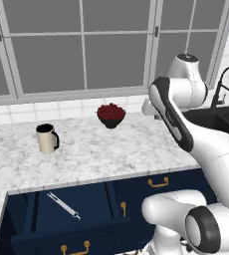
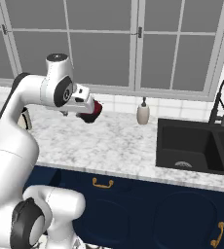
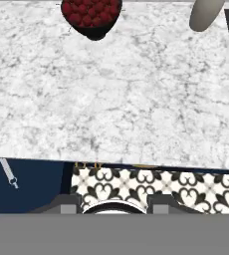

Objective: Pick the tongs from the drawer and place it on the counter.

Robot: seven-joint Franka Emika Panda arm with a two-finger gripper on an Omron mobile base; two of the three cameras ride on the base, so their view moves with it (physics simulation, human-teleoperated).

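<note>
The tongs (image 1: 63, 205) lie slantwise on the dark floor of the open navy drawer (image 1: 94, 201), below the front edge of the white marble counter (image 1: 111, 149). In the hand view the tongs (image 3: 8, 173) show at the lower left, inside the drawer (image 3: 34, 184). My gripper (image 3: 114, 205) hangs high over the counter's (image 3: 116, 99) front edge, right of the drawer. Its fingertips (image 3: 67, 203) stand apart with nothing between them, so it is open. From the right base view the gripper (image 2: 79, 115) sits in front of the bowl.
A dark bowl of red fruit (image 1: 111, 114) and a cream mug (image 1: 47, 138) stand on the counter. A soap dispenser (image 2: 143, 113), black sink (image 2: 196, 146) and faucet (image 2: 220, 99) are to the right. Patterned floor tiles (image 3: 156, 182) show below the counter's edge.
</note>
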